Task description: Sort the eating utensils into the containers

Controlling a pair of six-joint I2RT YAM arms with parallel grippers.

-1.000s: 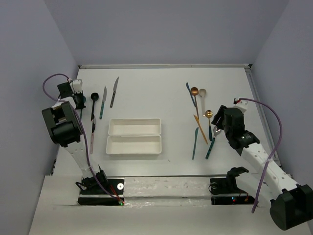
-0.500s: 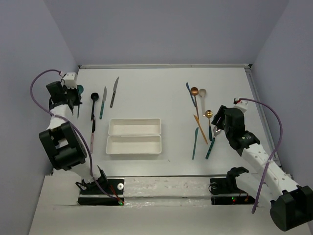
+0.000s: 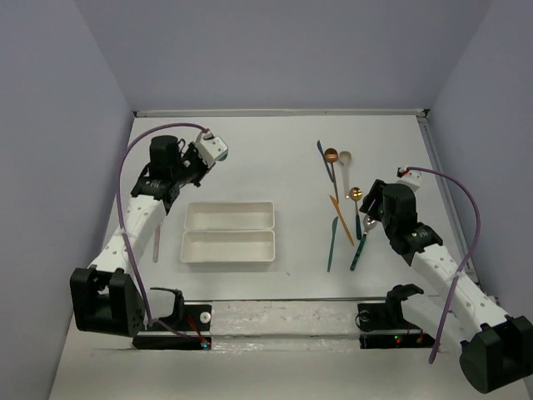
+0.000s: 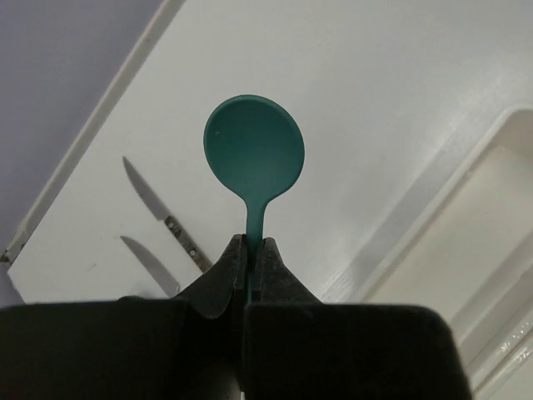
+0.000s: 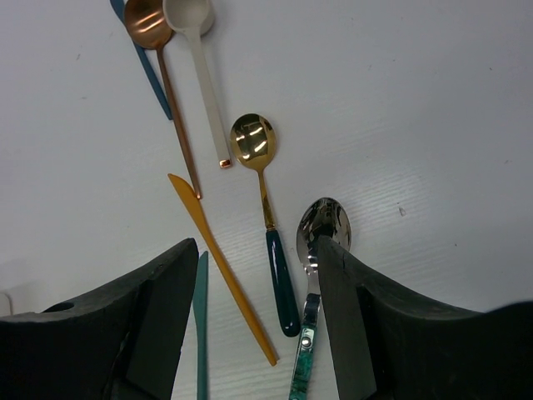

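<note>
Slip risk first: left claw (image 4: 250, 250) is clenched on the thin handle of the teal spoon (image 4: 254, 150) just below the bowl, which sticks out free above the counter (image 4: 375, 100), near a corner of the far white tray (image 3: 229, 216) but not over it. W/ a pinch that narrow, a quick swing could make the spoon pivot or drop, hitting the rim or landing outside. Right claw (image 5: 256, 258) hangs released over the silver spoon (image 5: 323, 229) & gold spoon (image 5: 253, 137). They lie close, so closing down could catch both, or nudge the orange knife (image 5: 221, 267) just beside.
</note>
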